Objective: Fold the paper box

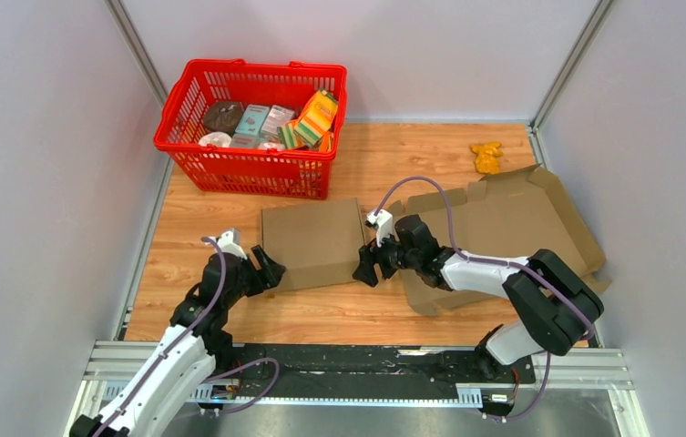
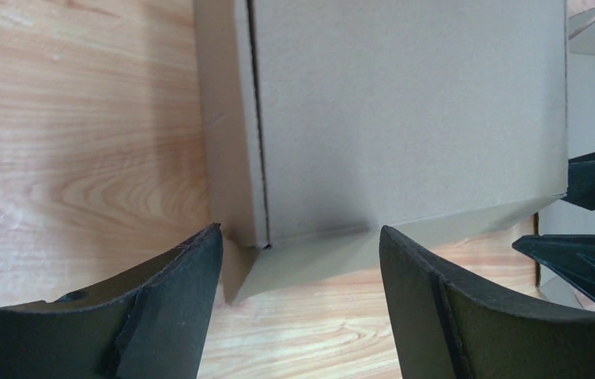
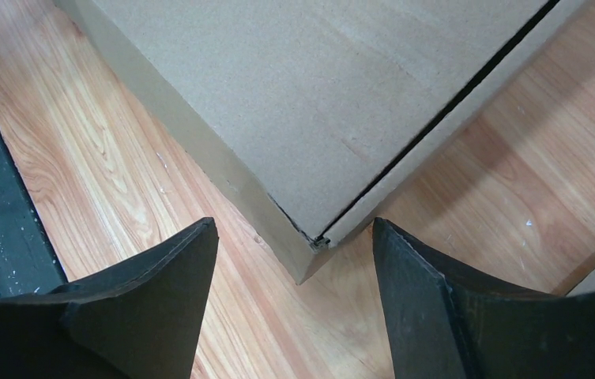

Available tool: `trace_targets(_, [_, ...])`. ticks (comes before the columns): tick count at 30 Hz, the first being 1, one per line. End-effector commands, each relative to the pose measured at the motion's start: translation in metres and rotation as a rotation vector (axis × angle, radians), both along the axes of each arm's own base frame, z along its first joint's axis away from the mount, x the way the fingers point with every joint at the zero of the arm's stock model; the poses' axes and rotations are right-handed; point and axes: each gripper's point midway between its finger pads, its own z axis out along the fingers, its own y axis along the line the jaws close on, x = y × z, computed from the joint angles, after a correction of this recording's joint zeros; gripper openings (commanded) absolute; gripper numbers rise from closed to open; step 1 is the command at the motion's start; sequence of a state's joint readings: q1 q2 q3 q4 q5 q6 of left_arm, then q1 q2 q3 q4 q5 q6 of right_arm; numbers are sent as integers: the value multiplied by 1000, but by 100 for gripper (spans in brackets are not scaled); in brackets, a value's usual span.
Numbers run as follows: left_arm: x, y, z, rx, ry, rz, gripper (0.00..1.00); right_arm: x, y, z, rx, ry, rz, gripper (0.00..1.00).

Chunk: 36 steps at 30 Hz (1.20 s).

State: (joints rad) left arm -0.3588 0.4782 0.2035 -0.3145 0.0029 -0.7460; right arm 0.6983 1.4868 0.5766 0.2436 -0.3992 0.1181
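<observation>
Paper box [image 1: 313, 242] sits mid-table, just near of the red basket [image 1: 257, 65]. Lid down flat, walls squared, thin seam along the edges (near-left flap looks slightly proud). Left gripper [image 1: 269, 270] and right gripper [image 1: 366, 270] flank its near corners, jaws spread wide, holding nothing. I judge folding essentially done. Another carton [image 1: 512, 223] lies unfolded, right.

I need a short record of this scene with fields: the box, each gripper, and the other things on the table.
box: closed, flat on the table
left gripper: open, facing the box's near left corner, holding nothing
right gripper: open, facing the near right corner, holding nothing
cardboard: unfolded sheet, right of the box
basket: red, far left, with packets inside
toy: yellow, far right
</observation>
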Motion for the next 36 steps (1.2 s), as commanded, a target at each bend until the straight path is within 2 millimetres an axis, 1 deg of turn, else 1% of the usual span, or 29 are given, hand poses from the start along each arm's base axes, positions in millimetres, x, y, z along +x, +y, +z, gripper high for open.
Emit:
trace_targets(1, [18,-16,19,-9,-94,-83,80,8,15,18,64,-80,46,75])
trace_targets(4, [17,-20,16,11,-53,-126,80,9,18,16,69,-71,58,75])
trace_targets(5, [19,-21,16,13,-58,-132,79,10,21,18,73,-74,62,75])
trace_targets(6, [19,-22,15,11,-56,-138,79,10,20,15,68,-65,63,75])
trace_targets(9, [19,-25,18,10,-65,-160,77,9,20,15,67,-65,63,74])
trace_targets(12, [15,-30,21,-6,-73,-190,75,7,21,21,78,-57,69,74])
trace_targets(13, [15,-32,25,-16,-81,-201,74,4,23,27,95,-57,82,74])
trace_targets(14, [11,-32,24,-17,-67,-209,70,1,24,31,106,-52,84,74])
trace_targets(15, [8,-35,26,-29,-64,-229,68,-3,26,35,115,-50,89,74])
trace_targets(16, [6,-38,37,-43,-87,-243,67,-7,26,38,125,-46,97,73])
trace_targets(17, [1,-38,37,-49,-67,-250,66,-10,26,48,140,-48,98,73])
trace_targets(18, [-4,-40,42,-64,-68,-270,66,-13,26,53,155,-27,88,73])
trace_targets(19, [-6,-41,59,-81,-108,-278,65,-15,27,59,167,-20,87,73])
trace_targets(20, [-14,-40,61,-90,-82,-282,65,-18,25,70,178,-14,76,72])
trace_targets(21, [-19,-43,68,-107,-87,-299,65,-21,25,76,189,17,61,72])
trace_targets(22, [-23,-44,86,-126,-128,-310,65,-23,24,82,201,33,53,72])
trace_targets(23, [-31,-42,87,-140,-99,-302,65,-27,23,88,203,60,48,71])
trace_targets(24, [-35,-43,92,-157,-95,-308,65,-31,23,98,221,72,49,71])
trace_targets(25, [-40,-45,106,-182,-119,-317,65,-35,24,105,237,115,44,70])
trace_targets(27, [-52,-50,113,-242,-86,-339,65,-43,21,120,233,172,33,66])
trace_targets(28, [-55,-52,124,-264,-104,-349,64,-48,21,126,245,206,30,65])
trace_targets(30, [-61,-54,131,-303,-100,-352,64,-54,19,141,260,236,28,64])
trace_targets(31, [-63,-54,139,-314,-116,-354,64,-58,17,152,274,238,30,63])
trace_targets(32, [-65,-55,142,-332,-111,-353,64,-62,15,154,268,276,14,62])
trace_targets(34, [-70,-58,152,-362,-114,-374,63,-65,14,176,295,280,13,61])
trace_targets(36, [-74,-62,158,-401,-101,-390,63,-69,12,185,296,339,-10,60])
